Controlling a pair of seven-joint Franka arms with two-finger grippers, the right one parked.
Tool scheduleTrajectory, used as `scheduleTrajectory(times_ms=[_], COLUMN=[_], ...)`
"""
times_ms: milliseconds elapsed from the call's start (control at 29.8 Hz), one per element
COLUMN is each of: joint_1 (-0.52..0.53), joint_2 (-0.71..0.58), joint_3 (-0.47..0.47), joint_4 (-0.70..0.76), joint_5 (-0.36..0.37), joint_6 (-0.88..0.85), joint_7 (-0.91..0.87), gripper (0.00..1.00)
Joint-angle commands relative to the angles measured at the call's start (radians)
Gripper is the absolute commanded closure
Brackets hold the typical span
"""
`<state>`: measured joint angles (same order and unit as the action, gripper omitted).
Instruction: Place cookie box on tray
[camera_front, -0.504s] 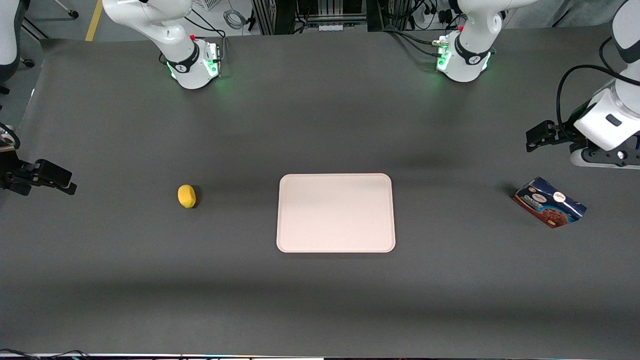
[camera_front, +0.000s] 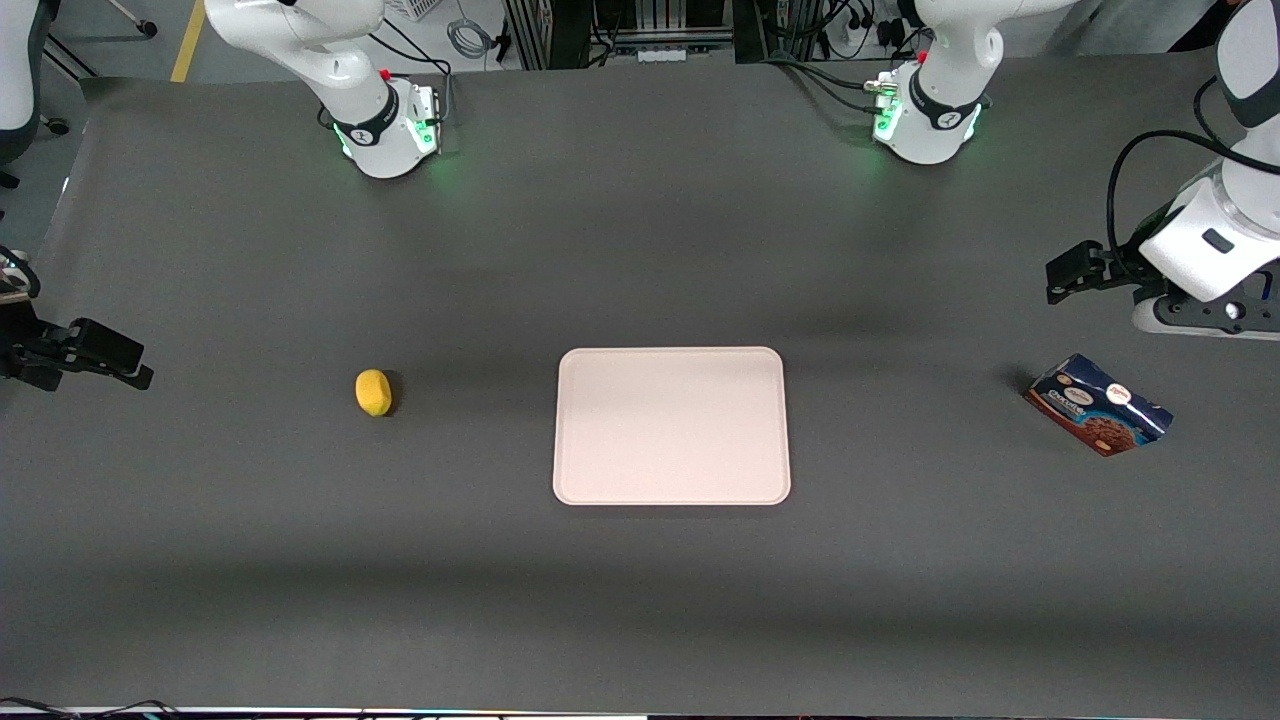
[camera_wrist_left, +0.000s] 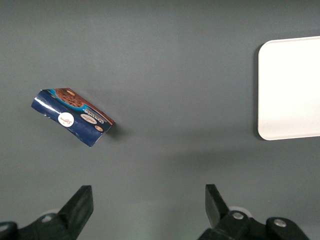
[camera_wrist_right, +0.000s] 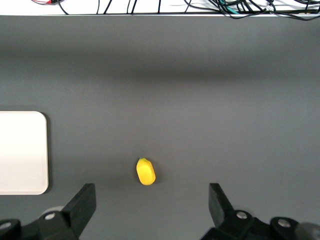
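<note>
Table (camera_front: 300, 560): dark grey mat, carrying everything else.
Tray (camera_front: 671, 426): lay flat mid-table with nothing on it; two rounded corners (camera_wrist_left: 290, 90) showed in the left wrist view.
Arm: the working arm hung at its own end of the table, farther from the front camera than the box.
Gripper (camera_wrist_left: 149, 207): raised above bare mat, fingers (camera_wrist_left: 80, 205) spread wide and holding nothing; its dark fingers (camera_front: 1075, 272) pointed toward the table's middle in the front view.
Box (camera_front: 1099, 404): sat on the mat toward the working arm's end, well apart from the tray and turned askew to the table edges; the wrist camera saw it (camera_wrist_left: 71, 116) off to one side of the line between the fingers, not centred.
Lump (camera_front: 373, 392): small, yellow, toward the parked arm's end, out of the path.
Stage: approach not finished, judging by the gap between gripper and box.
Risk, alignment: the box was askew, so fingers closing without a wrist turn would likely catch its corners and spin it.
Risk, descent: coming down off-centre could land a finger on the carton and crush or shove it.
Risk, carry: a light carton pinched near one end could sag or slip out before reaching the tray.
</note>
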<state>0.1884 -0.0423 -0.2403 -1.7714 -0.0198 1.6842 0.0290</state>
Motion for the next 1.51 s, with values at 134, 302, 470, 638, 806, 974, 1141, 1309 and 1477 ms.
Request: scheduleTrajectory(times_ms=[134, 302, 470, 638, 806, 974, 1141, 1309, 1477], joint_1=[-0.001, -0.004, -0.004, 0.0, 0.002, 0.009, 0.023, 0.06, 0.059], joint_2=[0.002, 0.005, 0.004, 0.004, 0.007, 0.007, 0.001, -0.004, -0.011], joint_3=[0.004, 0.003, -0.001, -0.004, -0.002, 0.003, 0.006, 0.032, 0.111], joint_4=[0.02, 0.02, 0.02, 0.02, 0.02, 0.018, 0.01, 0.006, -0.011], joint_5=[-0.009, -0.009, -0.011, -0.014, -0.014, -0.014, -0.014, -0.014, -0.012], joint_6=[-0.034, -0.024, -0.027, -0.026, -0.014, -0.021, -0.034, -0.035, -0.066], joint_7=[0.019, 0.017, 0.017, 0.017, 0.017, 0.019, 0.0, -0.049, -0.167], gripper=[0.0, 0.0, 0.0, 0.0, 0.0, 0.0, 0.0, 0.0, 0.0])
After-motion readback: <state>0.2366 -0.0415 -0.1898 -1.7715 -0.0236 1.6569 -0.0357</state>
